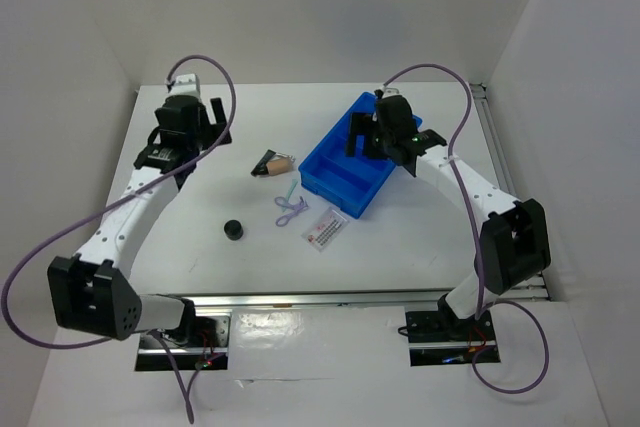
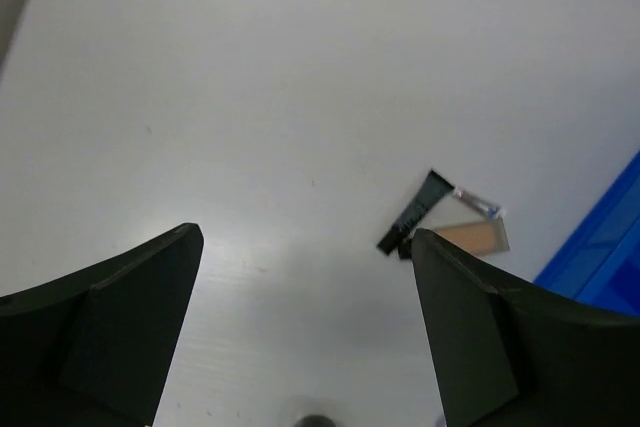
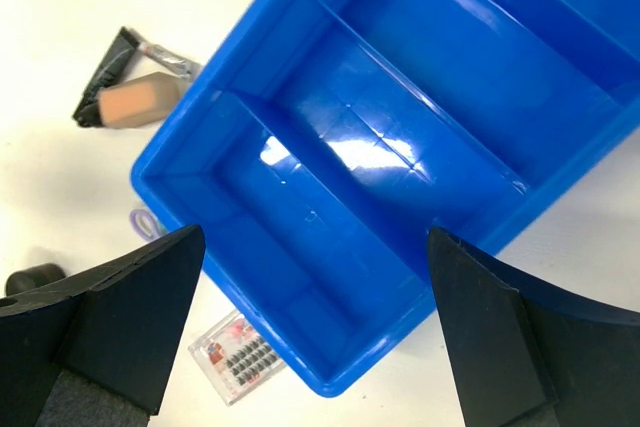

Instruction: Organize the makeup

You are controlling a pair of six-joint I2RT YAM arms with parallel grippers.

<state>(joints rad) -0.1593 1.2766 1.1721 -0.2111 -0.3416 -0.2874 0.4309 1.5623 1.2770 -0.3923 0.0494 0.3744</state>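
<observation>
Several light makeup pieces lie on the table beside the blue plastic compartment tray point(image 1: 345, 179), among them a stubby tan-and-black piece point(image 1: 272, 164), a thin lilac looped tool point(image 1: 289, 205), a flat white packet with red print point(image 1: 325, 229) and a tiny dark piece point(image 1: 233, 230). The stubby one looks stiff, so I would pinch it across its tan body. The packet is best taken by an edge. The left claw point(image 2: 305, 235) hangs wide open and empty above bare table, and the right claw point(image 3: 315, 235), equally wide and empty, hangs over the tray.
</observation>
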